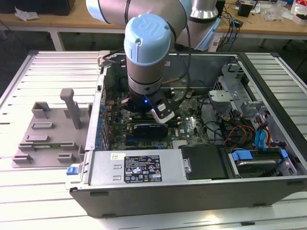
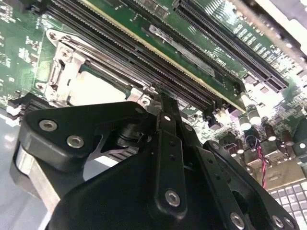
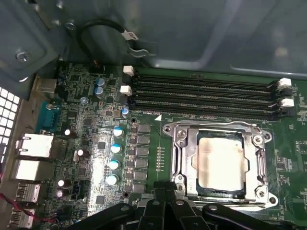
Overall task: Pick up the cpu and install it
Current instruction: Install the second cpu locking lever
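From here I see the cpu (image 3: 221,162) lying in its socket frame (image 3: 180,143) on the motherboard (image 3: 91,139). My gripper (image 3: 164,190) hovers just beside it, jaws pinched together, apparently empty. Any drift could scrape the socket or nudge the chip crooked.

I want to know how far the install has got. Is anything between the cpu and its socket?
Nothing visible. In the first wrist view the cpu already lies inside the socket frame, its metal top uncovered. The gripper sits just beside the frame, holding nothing that shows.
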### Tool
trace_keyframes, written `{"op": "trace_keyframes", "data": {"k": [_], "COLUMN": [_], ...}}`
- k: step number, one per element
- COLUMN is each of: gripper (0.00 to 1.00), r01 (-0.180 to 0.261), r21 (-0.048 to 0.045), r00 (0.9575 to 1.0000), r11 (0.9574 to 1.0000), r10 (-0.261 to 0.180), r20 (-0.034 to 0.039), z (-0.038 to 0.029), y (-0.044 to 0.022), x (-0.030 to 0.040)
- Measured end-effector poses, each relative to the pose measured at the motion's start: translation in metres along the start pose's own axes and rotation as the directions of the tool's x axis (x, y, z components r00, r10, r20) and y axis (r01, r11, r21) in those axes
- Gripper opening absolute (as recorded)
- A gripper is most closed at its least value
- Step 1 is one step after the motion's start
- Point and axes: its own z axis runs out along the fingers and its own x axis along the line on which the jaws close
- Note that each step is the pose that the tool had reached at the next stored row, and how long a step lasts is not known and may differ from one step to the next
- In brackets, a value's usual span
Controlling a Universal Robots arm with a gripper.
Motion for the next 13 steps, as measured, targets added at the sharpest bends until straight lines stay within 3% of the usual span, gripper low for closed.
{"op": "trace_keyframes", "data": {"k": [2,3,5,6,7,8,9,11,13], "gripper": [0.11,0.11,0.11,0.11,0.11,0.11,0.11,0.11,0.11], "r01": [0.0,0.0,0.0,0.0,0.0,-0.001,-0.003,-0.003,-0.003], "r21": [0.0166,0.026,0.0353,0.0469,0.0624,0.0879,0.1065,0.1084,0.1094], "r00": [1.0,1.0,1.0,1.0,1.0,1.0,1.0,1.0,1.0], "r11": [0.9999,0.9997,0.9994,0.9989,0.9981,0.9961,0.9943,0.9941,0.994], "r10": [0.0,0.0,0.0,0.0,0.0,0.001,0.003,0.004,0.004], "r20": [-0.0017,-0.0025,-0.003,-0.0039,-0.005,-0.0064,-0.0071,-0.0074,-0.0079], "z": [-0.0105,-0.0193,-0.0281,-0.0382,-0.0417,-0.0416,-0.0411,-0.0406,-0.0387], "y": [0.0028,0.0054,0.0079,0.0109,0.0125,0.0131,0.0143,0.0148,0.0186], "x": [-0.0001,-0.0005,-0.0008,-0.0013,-0.0018,-0.0033,-0.0097,-0.0195,-0.0367]}}
